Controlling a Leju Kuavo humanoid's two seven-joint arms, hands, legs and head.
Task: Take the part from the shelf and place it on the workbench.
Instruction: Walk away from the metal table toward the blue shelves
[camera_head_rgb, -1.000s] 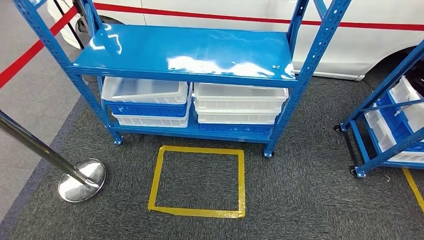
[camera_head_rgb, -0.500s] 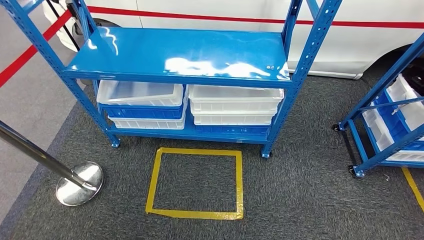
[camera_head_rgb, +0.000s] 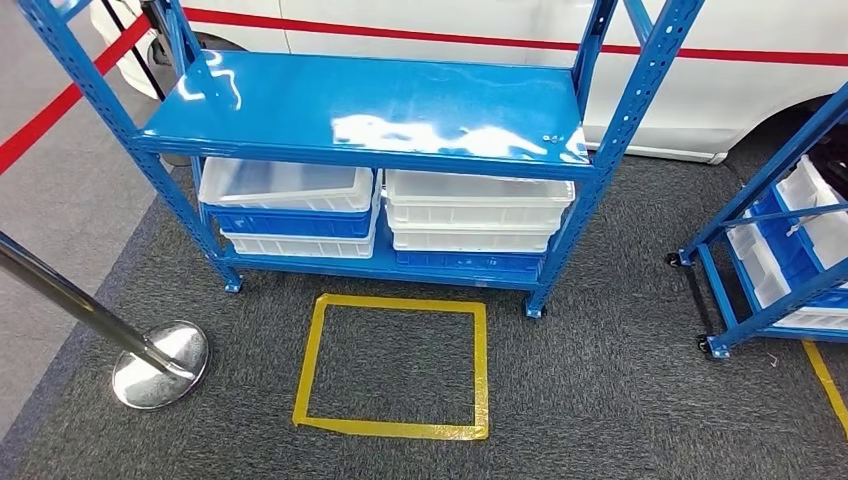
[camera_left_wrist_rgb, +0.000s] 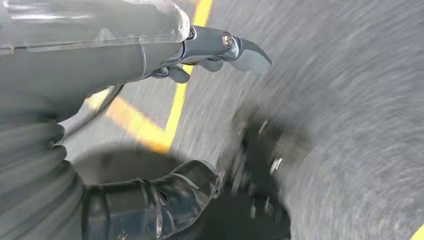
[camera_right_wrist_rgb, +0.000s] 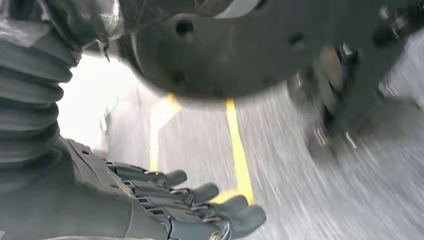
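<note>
Ahead, a blue shelf (camera_head_rgb: 370, 105) holds stacked bins; both empty hands, left hand (camera_left_wrist_rgb: 165, 55) and right hand (camera_right_wrist_rgb: 165, 205), hang with fingers loosely extended, so the robot should square up first.

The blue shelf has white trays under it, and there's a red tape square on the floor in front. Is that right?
Not quite. The tape square is yellow, not red, as the head view shows. The rest holds: it lies on the floor in front of the blue shelf, with white trays underneath.

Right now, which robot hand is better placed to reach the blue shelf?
Left, marginally. Both the left robot hand and right robot hand hang empty over the carpet, but the blue shelf sits left of centre ahead.
</note>
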